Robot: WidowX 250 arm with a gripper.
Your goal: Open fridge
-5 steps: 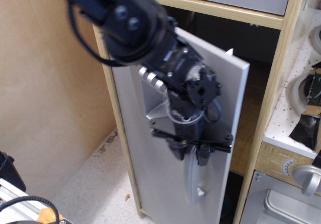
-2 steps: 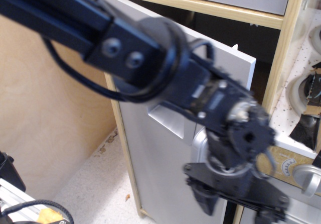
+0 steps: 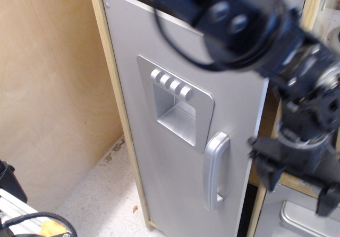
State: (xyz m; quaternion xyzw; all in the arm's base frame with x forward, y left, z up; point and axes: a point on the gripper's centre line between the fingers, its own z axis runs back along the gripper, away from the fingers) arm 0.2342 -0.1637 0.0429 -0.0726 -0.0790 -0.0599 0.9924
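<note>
The fridge door (image 3: 159,168) is a large flat grey panel in a light wood frame (image 3: 112,88). It carries a recessed silver dispenser panel (image 3: 178,107) with a row of knobs and a vertical silver handle (image 3: 214,170). The door stands ajar, with a dark gap behind its free right edge. My gripper (image 3: 296,186) hangs just right of that edge, beside the handle and apart from it. Its black fingers (image 3: 265,170) are spread and hold nothing. The blurred black arm crosses the top of the view and hides the door's upper right corner.
A plywood wall (image 3: 48,88) stands close on the left. A speckled floor (image 3: 101,194) lies below it. A silver oven door (image 3: 297,216) shows at the bottom right behind my gripper. Dark equipment with a cable (image 3: 21,218) sits in the bottom left corner.
My gripper was at the door handle one second ago. It has come off the handle and swung right, past the door's free edge. The door remains ajar.
</note>
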